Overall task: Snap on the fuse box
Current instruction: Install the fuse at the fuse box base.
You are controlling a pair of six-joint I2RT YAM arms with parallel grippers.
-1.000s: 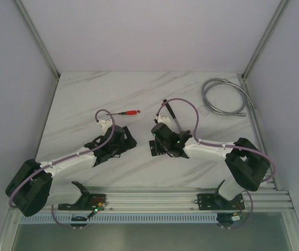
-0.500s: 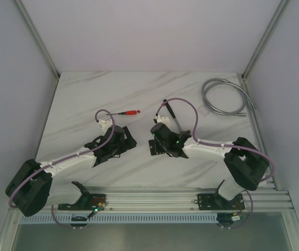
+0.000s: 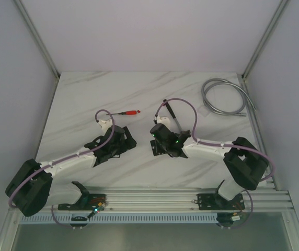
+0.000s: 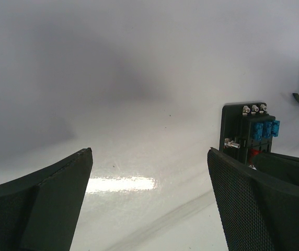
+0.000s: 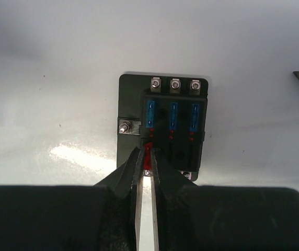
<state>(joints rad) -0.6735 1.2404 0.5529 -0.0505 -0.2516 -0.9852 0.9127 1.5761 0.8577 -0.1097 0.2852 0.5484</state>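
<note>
R tool [image 5: 146, 155], red fuse [image 5: 148, 148], fusebox [image 5: 173, 121] edge

**Tallying the tabletop [image 3: 87, 94]**

Counting two hands, left hand [image 4: 149, 178] and right hand [image 5: 145, 172]; one fuse box [image 5: 131, 104] carrying three blue fuses [image 5: 173, 116] and several screw terminals [image 5: 175, 83]; one red fuse [image 5: 148, 154]; one coiled grey cable [image 3: 223, 97]; one red-tipped tool [image 3: 128, 112].

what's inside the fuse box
The fuse box holds three blue fuses in its far row. The right gripper pinches a red fuse at the near row; its fingers hide that corner.
</note>
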